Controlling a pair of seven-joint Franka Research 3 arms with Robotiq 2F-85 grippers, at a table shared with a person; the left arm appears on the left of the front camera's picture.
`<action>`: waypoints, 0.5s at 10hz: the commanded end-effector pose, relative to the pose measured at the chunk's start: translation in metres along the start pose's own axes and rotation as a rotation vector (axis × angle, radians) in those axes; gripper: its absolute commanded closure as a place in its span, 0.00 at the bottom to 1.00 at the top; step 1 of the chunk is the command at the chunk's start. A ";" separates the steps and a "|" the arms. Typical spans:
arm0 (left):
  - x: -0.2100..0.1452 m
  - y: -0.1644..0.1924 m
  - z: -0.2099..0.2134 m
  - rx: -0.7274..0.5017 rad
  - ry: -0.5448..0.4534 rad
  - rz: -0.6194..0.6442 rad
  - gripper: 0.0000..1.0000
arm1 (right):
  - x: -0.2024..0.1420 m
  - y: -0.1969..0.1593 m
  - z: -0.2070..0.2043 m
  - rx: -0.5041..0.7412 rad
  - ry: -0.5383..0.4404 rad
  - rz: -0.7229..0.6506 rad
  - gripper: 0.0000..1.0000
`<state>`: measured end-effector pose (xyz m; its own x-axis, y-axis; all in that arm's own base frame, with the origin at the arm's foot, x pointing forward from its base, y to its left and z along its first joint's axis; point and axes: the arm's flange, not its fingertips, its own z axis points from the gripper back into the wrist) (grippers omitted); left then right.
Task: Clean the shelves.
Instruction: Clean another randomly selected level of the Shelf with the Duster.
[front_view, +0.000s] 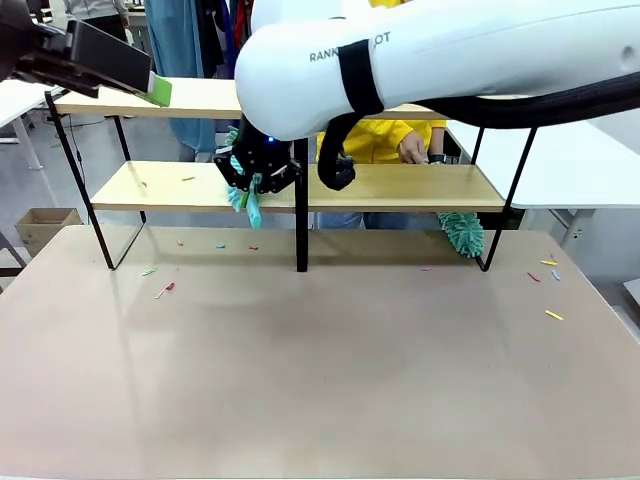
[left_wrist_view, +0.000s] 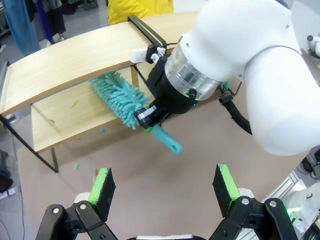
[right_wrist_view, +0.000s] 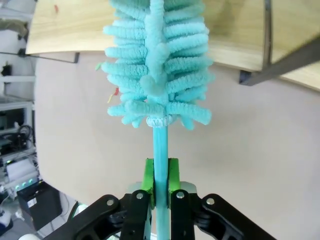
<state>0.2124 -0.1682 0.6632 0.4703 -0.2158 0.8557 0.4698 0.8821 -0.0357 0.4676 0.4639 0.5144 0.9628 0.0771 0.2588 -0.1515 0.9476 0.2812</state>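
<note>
— Where's the two-tier light-wood, black-framed rack (front_view: 400, 187) standing?
— Across the worktop's (front_view: 320, 380) far side. The right pincer (right_wrist_view: 160, 176) is clenching a fluffy teal duster (right_wrist_view: 157, 65) at its lower board; the left pincer (left_wrist_view: 165, 186) is hanging released.

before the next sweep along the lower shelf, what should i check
1. Grip on the handle: ok, right gripper is shut on the teal duster.
2. Duster head over the lower board: ok. Whether it presses on the board: cannot tell.
3. Board swept: not ok, a scrap lies left of the duster.
4. Left gripper out of the way: ok, open, up by the upper board.
5. Person's hand clear: not ok, it is at the lower board, right of the centre post.
</note>
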 end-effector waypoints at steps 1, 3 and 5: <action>-0.001 0.001 0.000 0.001 -0.008 0.000 0.00 | 0.019 0.011 -0.001 0.069 0.065 0.050 0.88; -0.001 0.001 0.000 0.001 -0.008 0.000 0.00 | 0.025 0.022 -0.006 0.094 0.103 0.093 0.88; -0.001 0.001 0.000 0.001 -0.008 0.000 0.00 | 0.027 0.028 -0.009 0.090 0.121 0.158 0.88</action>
<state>0.2125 -0.1681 0.6631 0.4704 -0.2157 0.8557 0.4697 0.8821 -0.0358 0.4865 0.4923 0.5155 0.9558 0.2156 0.1997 -0.2727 0.9039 0.3295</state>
